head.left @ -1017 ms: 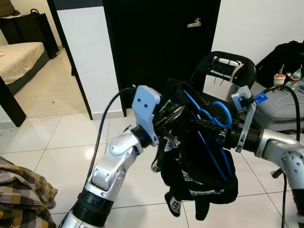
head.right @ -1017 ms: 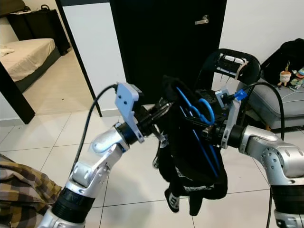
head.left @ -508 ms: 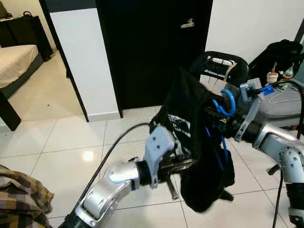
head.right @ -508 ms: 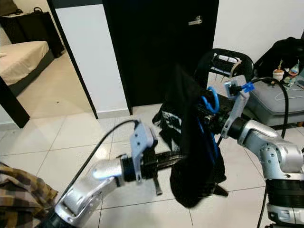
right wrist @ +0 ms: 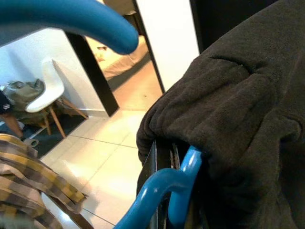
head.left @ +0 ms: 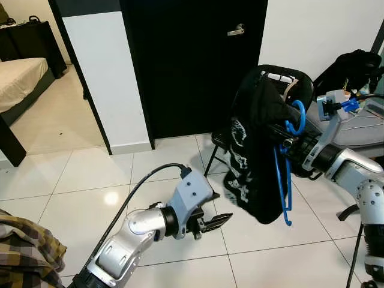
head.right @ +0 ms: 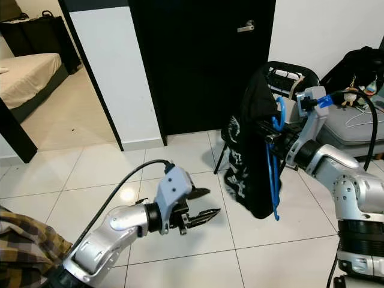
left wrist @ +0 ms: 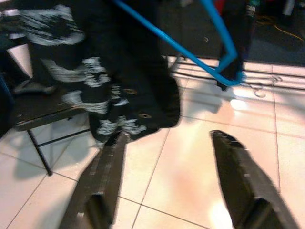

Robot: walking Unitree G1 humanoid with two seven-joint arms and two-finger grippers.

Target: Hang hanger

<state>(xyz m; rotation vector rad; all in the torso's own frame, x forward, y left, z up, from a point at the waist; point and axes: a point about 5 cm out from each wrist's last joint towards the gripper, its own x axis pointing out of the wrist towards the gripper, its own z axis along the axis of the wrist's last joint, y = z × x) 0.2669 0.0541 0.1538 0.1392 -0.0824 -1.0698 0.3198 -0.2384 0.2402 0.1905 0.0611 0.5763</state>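
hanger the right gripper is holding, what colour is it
Bright blue. The hanger carries a black printed garment, held by the right gripper; clearest in the left eye view.

I see a smooth blue plastic hanger [head.left: 287,174] with a slight sheen, and on it a matt black cloth garment [head.left: 255,150] with a soft, fleecy nap and a white print. My left gripper [head.right: 201,205] has matt black fingers; the arm shells look like brushed silver metal. The floor [head.left: 78,180] is glossy pale tile, throwing back a lamp glare. The door [head.left: 186,60] is matt black.
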